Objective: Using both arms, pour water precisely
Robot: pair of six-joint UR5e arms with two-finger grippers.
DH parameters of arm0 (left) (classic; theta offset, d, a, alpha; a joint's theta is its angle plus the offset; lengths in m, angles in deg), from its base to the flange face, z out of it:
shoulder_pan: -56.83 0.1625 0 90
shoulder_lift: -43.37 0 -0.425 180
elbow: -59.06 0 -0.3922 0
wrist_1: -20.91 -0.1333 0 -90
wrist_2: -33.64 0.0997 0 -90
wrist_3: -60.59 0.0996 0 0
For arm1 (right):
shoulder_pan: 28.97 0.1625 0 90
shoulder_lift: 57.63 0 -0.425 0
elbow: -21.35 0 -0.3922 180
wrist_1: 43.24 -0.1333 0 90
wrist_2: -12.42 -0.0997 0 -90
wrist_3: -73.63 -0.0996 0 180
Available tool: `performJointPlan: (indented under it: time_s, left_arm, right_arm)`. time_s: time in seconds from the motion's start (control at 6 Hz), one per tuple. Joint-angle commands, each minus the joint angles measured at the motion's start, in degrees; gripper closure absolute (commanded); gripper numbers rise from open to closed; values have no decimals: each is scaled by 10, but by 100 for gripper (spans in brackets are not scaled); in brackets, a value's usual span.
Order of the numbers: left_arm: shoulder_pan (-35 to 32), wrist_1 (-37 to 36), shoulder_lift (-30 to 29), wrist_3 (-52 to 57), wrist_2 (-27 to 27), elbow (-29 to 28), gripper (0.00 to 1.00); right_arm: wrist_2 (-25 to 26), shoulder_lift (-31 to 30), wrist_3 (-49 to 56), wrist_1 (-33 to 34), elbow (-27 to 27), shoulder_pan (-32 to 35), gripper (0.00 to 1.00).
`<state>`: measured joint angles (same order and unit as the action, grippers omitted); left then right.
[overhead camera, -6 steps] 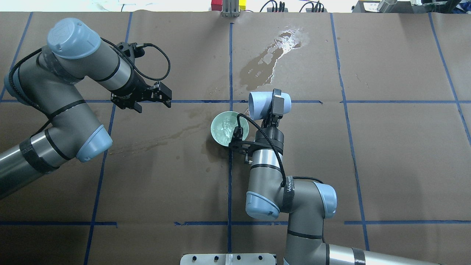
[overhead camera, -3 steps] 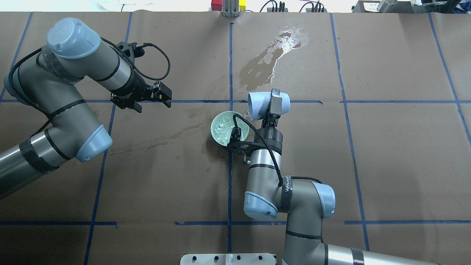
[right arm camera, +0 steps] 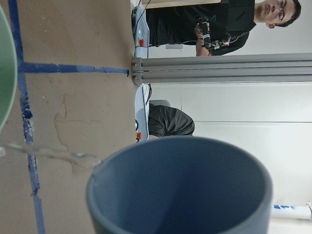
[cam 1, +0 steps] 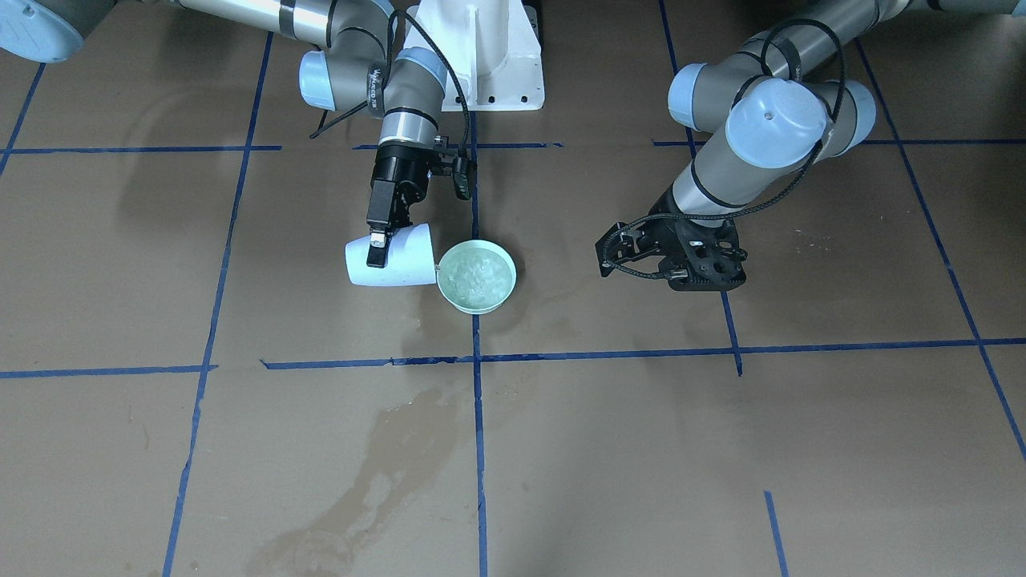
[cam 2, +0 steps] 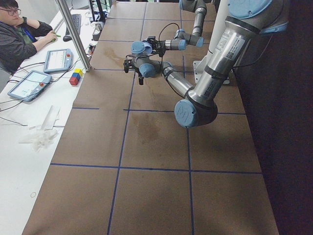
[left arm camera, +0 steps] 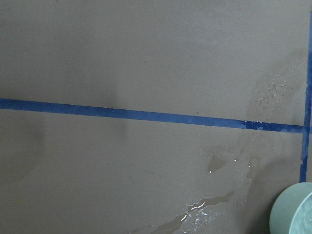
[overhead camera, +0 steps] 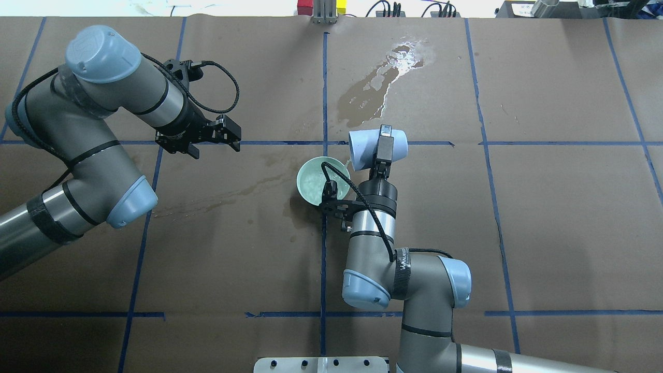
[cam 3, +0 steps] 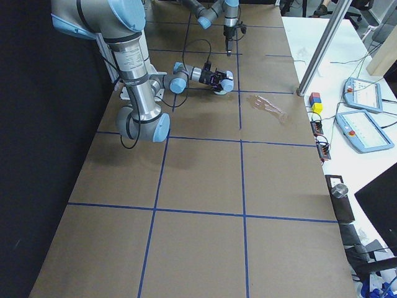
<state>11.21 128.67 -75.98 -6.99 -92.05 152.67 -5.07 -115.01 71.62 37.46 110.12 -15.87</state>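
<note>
While water runs from a tipped cup into a bowl near the middle of the table, two robot arms stand over a brown paper-covered table (overhead camera: 544,207) marked with blue tape lines (overhead camera: 518,143).

The right arm (overhead camera: 370,233) reaches forward from the robot's base. Its right gripper (overhead camera: 382,142) is clamped on a pale blue cup (overhead camera: 365,150), one finger across the outside wall. The cup lies tilted almost on its side, mouth turned toward a mint green bowl (overhead camera: 300,181) that stands just beside it on the paper. A thin glinting stream of water (right arm camera: 48,152) leaves the cup's lower lip and crosses to the bowl. Inside the bowl the water's surface (cam 1: 474,274) is shiny and rippled.

The left arm (overhead camera: 103,103) is bent over the table well apart from the bowl, on the robot's left side. Its left gripper (overhead camera: 202,139) points down at the paper with its fingers spread wide and nothing between them. It hangs above a blue tape line and touches nothing.

Beyond the cup, toward the far edge, a dark wet patch (overhead camera: 378,88) with a shiny end spreads over the paper. A fainter damp streak (overhead camera: 217,199) runs between the bowl and the left arm.
</note>
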Motion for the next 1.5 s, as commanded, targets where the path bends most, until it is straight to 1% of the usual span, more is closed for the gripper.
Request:
performJointPlan:
  time_s: [0.0,0.83,1.0,1.17,1.33]
  left_arm:
    - [0,0,0,0,0,0,0]
    - [0,0,0,0,0,1,0]
    - [0,0,0,0,0,1,0]
    - [0,0,0,0,0,1,0]
    - [0,0,0,0,0,1,0]
  right_arm:
    - [0,1,3,1,1,0,100]
    - [-6,10,-4,-5,10,1,100]
    - [-25,9,-16,-6,36,2,100]
    - [-45,3,-84,-6,56,3,100]
    - [-84,-4,-201,-63,59,3,100]
